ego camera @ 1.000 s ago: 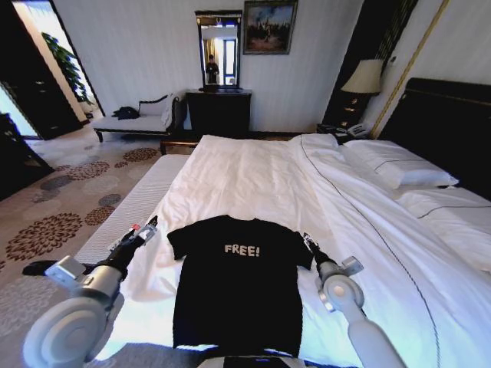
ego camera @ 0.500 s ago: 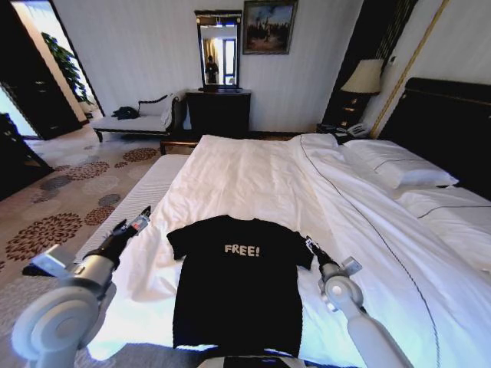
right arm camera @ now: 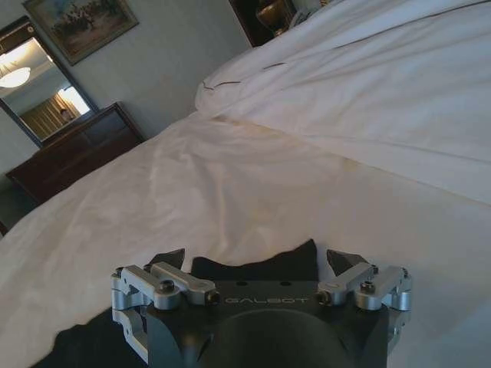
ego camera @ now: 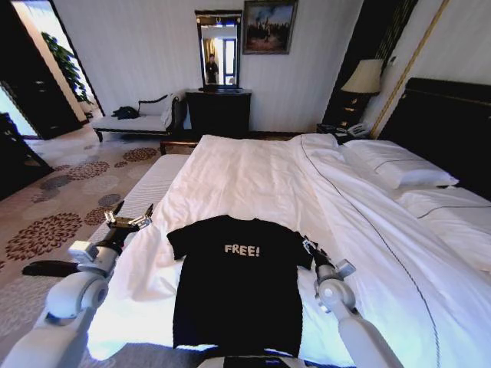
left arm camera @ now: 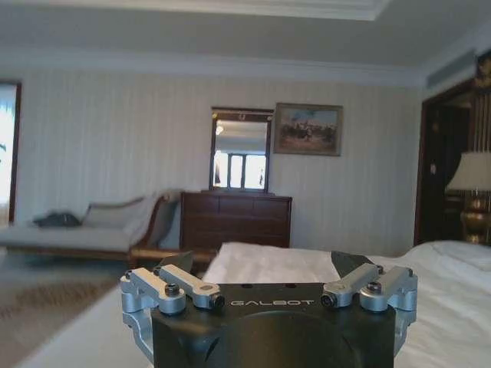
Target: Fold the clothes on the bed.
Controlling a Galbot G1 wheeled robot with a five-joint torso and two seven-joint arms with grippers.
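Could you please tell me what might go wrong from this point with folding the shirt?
1. The left pincer, open, hangs beside the bed's edge, apart from the black soft-fabric "FREE!" T-shirt; a fold led by one side may come out skewed.
2. The right pincer, open at the shirt's sleeve, could pinch the white duvet of the large dark-framed bed together with the fabric.

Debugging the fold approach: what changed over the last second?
The left gripper drew away from the T-shirt's sleeve, out toward the bed's edge, fingers open, holding nothing. The right gripper stayed at the other sleeve, open. The shirt lies flat, unmoved.
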